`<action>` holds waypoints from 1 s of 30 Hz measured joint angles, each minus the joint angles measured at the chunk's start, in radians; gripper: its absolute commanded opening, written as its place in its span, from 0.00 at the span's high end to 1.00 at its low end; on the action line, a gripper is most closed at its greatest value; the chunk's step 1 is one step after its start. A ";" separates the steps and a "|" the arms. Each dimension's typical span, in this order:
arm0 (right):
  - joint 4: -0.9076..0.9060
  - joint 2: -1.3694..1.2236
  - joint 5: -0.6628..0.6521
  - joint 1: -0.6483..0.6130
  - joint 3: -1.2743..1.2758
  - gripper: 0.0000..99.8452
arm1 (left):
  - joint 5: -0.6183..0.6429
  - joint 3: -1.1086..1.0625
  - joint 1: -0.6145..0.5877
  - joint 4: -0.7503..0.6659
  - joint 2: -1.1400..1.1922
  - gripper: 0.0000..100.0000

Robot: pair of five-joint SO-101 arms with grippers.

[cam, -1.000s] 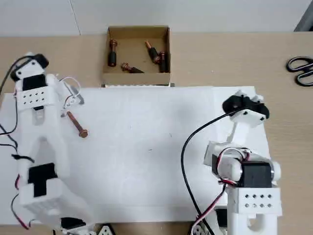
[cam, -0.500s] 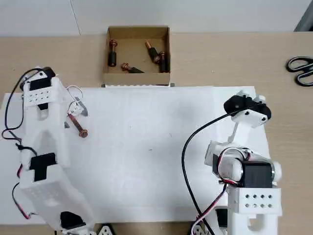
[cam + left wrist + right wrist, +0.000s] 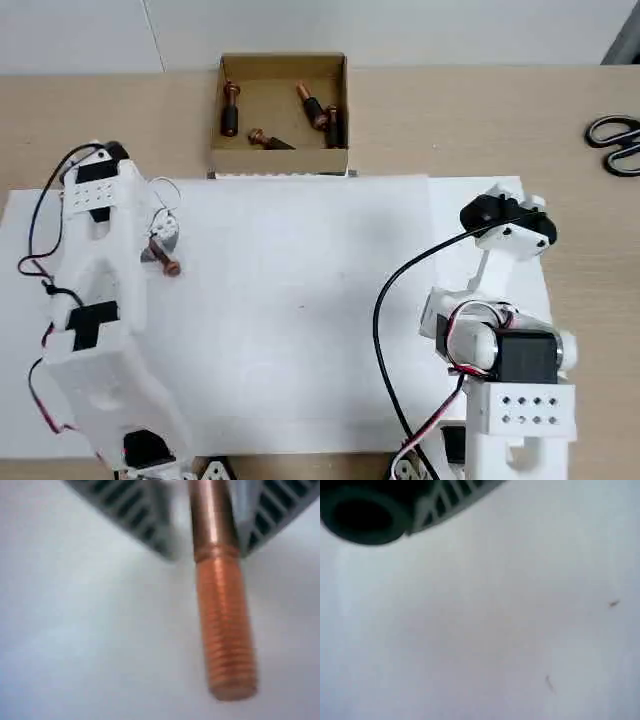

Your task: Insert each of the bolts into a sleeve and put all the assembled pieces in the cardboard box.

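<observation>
A copper bolt (image 3: 168, 261) lies on the white sheet (image 3: 300, 330) at the left. My left gripper (image 3: 160, 238) is down over it, open, with a ribbed finger on each side of the shank. Up close, the bolt (image 3: 225, 630) has its threaded end sticking out past the fingers (image 3: 135, 515); one finger touches it and the other stands a little off. At the right, my right gripper (image 3: 497, 215) is shut on a black sleeve (image 3: 362, 515), held above the sheet. The cardboard box (image 3: 282, 160) sits at the back.
Several assembled bolt-and-sleeve pieces (image 3: 318, 108) lie in the box. Scissors (image 3: 615, 145) rest on the wooden table at the far right. A black cable (image 3: 385, 300) loops from the right arm across the sheet's right side.
My left arm has swung in toward the bolt, and its gripper has come down astride it. The bolt has stayed on the sheet. The right arm has barely moved.
</observation>
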State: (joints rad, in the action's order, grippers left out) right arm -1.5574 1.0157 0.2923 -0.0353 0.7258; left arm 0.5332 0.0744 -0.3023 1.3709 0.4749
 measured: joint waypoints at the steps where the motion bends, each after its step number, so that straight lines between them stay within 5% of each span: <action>1: 0.000 0.000 0.000 0.000 0.000 1.00 | -0.002 0.002 0.000 -0.002 0.006 0.99; 15: 0.000 0.000 0.000 0.000 0.000 1.00 | 0.034 0.000 0.026 0.034 -0.048 0.99; 21: 0.000 0.000 0.000 0.000 0.000 1.00 | 0.239 -0.002 0.064 0.106 -0.236 0.99; 30: 0.000 0.000 0.000 0.000 0.000 1.00 | 0.802 -0.002 0.068 0.262 -0.356 0.99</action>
State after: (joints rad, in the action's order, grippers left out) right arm -1.5574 1.0157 0.2923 -0.0353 0.7258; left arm 1.3357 0.0729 -0.2348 1.6333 0.1189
